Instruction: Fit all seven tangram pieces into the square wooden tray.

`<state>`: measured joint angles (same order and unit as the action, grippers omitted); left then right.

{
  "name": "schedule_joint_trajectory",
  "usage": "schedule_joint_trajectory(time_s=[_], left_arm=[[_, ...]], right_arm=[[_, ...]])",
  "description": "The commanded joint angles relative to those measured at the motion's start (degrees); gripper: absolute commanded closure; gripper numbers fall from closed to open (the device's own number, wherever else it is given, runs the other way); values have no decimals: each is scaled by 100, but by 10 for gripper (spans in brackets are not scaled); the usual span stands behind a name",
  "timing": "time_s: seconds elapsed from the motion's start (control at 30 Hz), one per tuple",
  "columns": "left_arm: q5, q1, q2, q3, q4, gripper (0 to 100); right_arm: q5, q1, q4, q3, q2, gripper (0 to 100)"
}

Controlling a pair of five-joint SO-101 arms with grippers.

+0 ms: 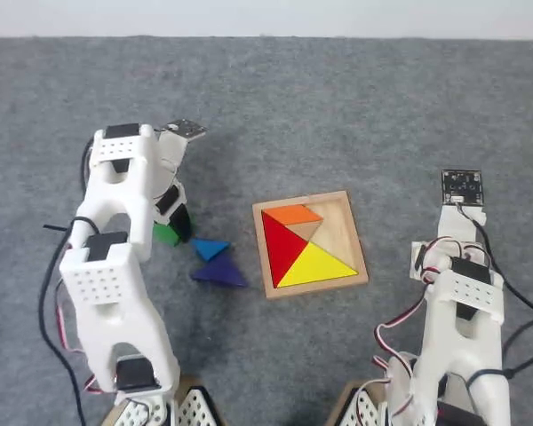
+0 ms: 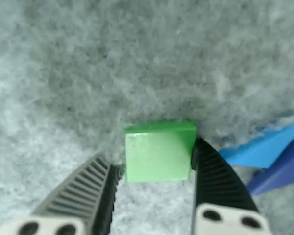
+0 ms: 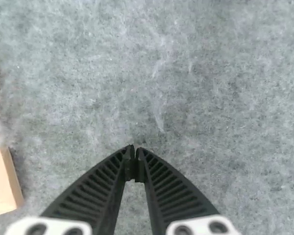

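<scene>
The green square (image 2: 159,152) lies on the grey carpet, and my left gripper (image 2: 157,157) is part open around it, one finger on each side. From above, the green square (image 1: 165,233) peeks out under the left arm, left of the tray. A blue triangle (image 1: 210,249) and a purple triangle (image 1: 219,273) lie between it and the square wooden tray (image 1: 338,229). The tray holds an orange piece (image 1: 293,214), a red triangle (image 1: 280,244) and a yellow triangle (image 1: 315,264). My right gripper (image 3: 134,152) is shut on nothing, low over bare carpet to the right of the tray.
The right arm (image 1: 462,297) stands right of the tray, its wrist camera board (image 1: 462,186) pointing to the far side. A tray corner (image 3: 1,188) shows beside the right gripper. In the left wrist view the blue triangle (image 2: 264,147) lies close to one finger.
</scene>
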<state>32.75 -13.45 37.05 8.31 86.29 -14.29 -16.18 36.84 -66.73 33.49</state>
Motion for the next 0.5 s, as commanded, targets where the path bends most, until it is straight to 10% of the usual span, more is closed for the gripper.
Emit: schedule_joint_trajectory(time_s=[0.0, 0.47], left_arm=[[149, 53, 123, 48, 290, 855], [18, 352, -1275, -1077, 273, 974]], right_arm=[[44, -57, -101, 185, 57, 989], [44, -57, -119, 185, 57, 989]])
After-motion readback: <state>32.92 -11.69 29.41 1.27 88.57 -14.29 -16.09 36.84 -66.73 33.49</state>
